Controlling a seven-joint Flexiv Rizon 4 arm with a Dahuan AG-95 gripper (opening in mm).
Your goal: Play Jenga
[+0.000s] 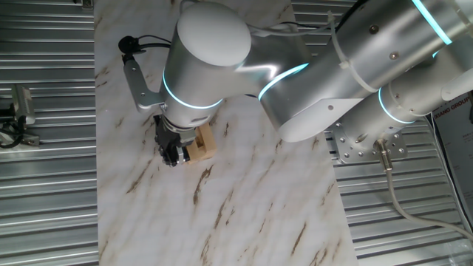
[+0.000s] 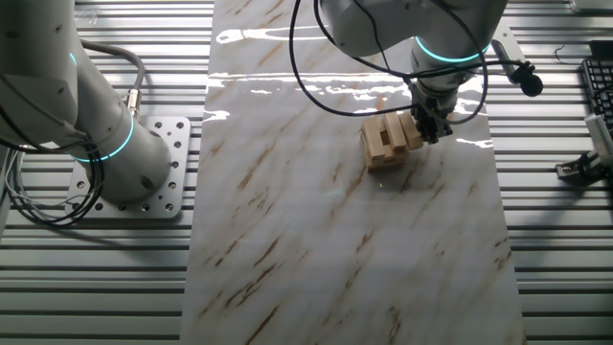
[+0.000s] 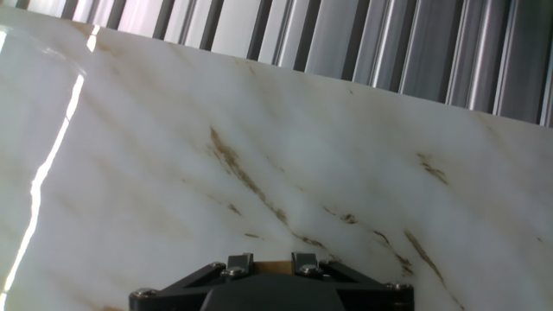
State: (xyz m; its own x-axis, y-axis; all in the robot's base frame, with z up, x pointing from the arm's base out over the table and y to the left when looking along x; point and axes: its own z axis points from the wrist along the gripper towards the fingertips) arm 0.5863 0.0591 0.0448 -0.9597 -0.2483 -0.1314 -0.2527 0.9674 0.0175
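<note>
Down low, the gripper (image 2: pixel 427 125) is seen pressed against one side of the Jenga (image 2: pixel 386 140); its fingers are nearly closed on a block. That small tan stack is set on the marble-patterned table (image 2: pixel 345 249), toward its far end.

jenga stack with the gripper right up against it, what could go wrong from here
The gripper sits at the side of the small Jenga stack, so a sideways push could slide or topple the whole stack rather than free one block. The hand view shows only a sliver of wood at the fingers, so alignment is hard to check. The marble tabletop looks glossy, so the stack may skid.
</note>
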